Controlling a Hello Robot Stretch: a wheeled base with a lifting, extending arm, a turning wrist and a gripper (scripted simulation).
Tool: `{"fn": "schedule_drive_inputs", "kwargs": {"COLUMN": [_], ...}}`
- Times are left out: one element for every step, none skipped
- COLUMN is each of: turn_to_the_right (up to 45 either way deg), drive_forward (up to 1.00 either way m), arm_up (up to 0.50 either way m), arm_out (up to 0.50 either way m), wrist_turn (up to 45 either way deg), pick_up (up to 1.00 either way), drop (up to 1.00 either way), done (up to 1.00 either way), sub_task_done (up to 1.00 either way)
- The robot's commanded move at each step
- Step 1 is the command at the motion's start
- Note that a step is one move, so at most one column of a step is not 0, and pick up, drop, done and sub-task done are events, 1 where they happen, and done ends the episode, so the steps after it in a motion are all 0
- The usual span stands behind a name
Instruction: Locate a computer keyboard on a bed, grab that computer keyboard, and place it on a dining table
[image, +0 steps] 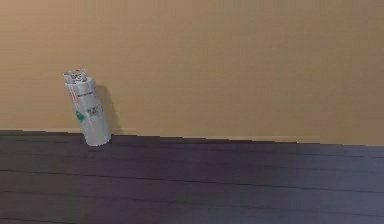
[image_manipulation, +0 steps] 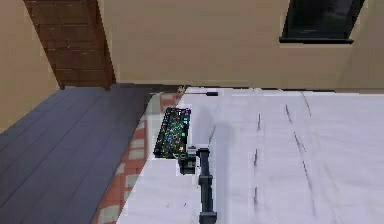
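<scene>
At the bottom edge of the arm side view, the dark arm (image_manipulation: 205, 192) is sticking up into the picture, and its near end is getting cut off there. It is reaching out over a big white bed (image_manipulation: 290, 160). The bed is running off the right side and the bottom, so I am not seeing all of it. At the arm's far end the gripper (image_manipulation: 184, 158) is sitting small and dark, and its thin fingers are hard to make out. I cannot tell if they are apart or together.

Right at the gripper's far end, the computer keyboard (image_manipulation: 175, 130) is showing as a dark flat slab with tiny green and bright dots. It is slanting near the bed's left side, and the bed is lying behind it. I cannot tell if the gripper is holding it or if it is resting on the cover.

A red and white checked cloth (image_manipulation: 130, 172) is hanging down the bed's left side. Past that, dark floor boards (image_manipulation: 60, 140) are running to a brown door (image_manipulation: 72, 40), and the top edge is cutting the door off. A dark window (image_manipulation: 320, 18) is getting cut off at the top too.

In the forward view, a pale round bin (image: 88, 112) is standing on dark floor against a tan wall (image: 230, 60). Something whitish is poking out of its top, but I cannot tell what it is
</scene>
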Motion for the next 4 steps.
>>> {"fn": "schedule_drive_inputs", "kwargs": {"turn_to_the_right": [0.0, 0.0, 0.0, 0.0], "drive_forward": [0.0, 0.0, 0.0, 0.0], "arm_up": [0.0, 0.1, 0.36, 0.0], "arm_out": [0.0, 0.0, 0.0, 0.0], "wrist_turn": [0.0, 0.0, 0.0, -45.0], "pick_up": [1.0, 0.0, 0.0, 0.0], "drop": [0.0, 0.0, 0.0, 0.0], "done": [0.0, 0.0, 0.0, 0.0], "sub_task_done": [0.0, 0.0, 0.0, 0.0]}}
